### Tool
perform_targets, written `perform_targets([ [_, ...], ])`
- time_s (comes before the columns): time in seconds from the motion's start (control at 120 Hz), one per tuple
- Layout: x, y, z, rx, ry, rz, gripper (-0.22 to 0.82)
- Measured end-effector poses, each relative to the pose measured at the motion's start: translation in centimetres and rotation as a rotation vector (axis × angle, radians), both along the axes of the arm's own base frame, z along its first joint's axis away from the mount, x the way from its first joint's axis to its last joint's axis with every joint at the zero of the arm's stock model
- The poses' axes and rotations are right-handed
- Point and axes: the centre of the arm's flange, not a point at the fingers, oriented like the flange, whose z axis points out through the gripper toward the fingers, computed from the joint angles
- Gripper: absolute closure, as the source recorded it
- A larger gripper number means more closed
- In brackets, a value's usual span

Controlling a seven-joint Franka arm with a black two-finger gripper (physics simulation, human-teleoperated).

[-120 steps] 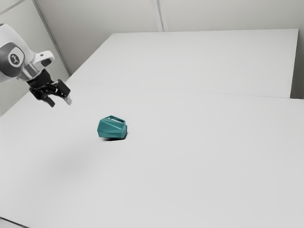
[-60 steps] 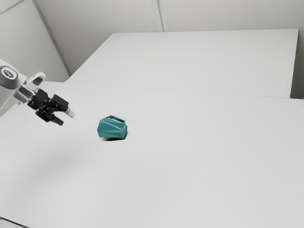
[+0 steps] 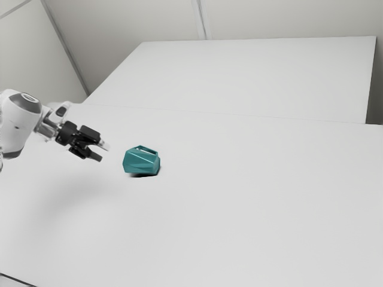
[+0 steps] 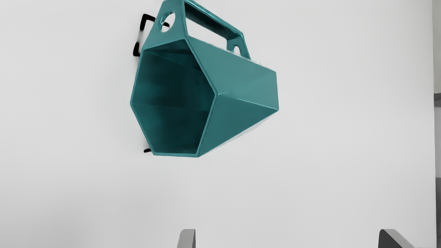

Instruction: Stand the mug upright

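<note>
- Two fingers (image 4: 187, 238) of your gripper (image 3: 102, 152) stand released, spread wide with nothing between them.
- Position: your gripper is near the mug (image 3: 141, 161), to its side toward the exterior view's left, not touching it.
- Mug state: lying on its side on the white table (image 3: 251, 209); open mouth (image 4: 172, 103) toward your gripper, handle (image 4: 237, 36) uppermost, base facing away.
- Background: a pale wall (image 3: 119, 21) stands beyond the table.

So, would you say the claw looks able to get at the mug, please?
Probably yes: the claw is open and near the tipped mug, and I see nothing standing between them.
</note>
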Motion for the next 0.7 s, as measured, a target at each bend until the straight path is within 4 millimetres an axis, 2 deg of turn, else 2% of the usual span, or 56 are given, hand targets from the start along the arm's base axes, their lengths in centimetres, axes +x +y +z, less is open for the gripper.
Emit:
perform_targets([
  [0.083, 0.6, 0.1, -1.3, -0.02, -0.012, -0.009, 0.03],
  [0.392, 3.3, 0.7, -4.2, -0.045, -0.069, -0.058, 0.03],
  [0.533, 4.4, 0.2, -5.1, -0.057, -0.096, -0.083, 0.04],
  [0.7, 4.8, -0.2, -5.8, -0.087, -0.128, -0.093, 0.04],
])
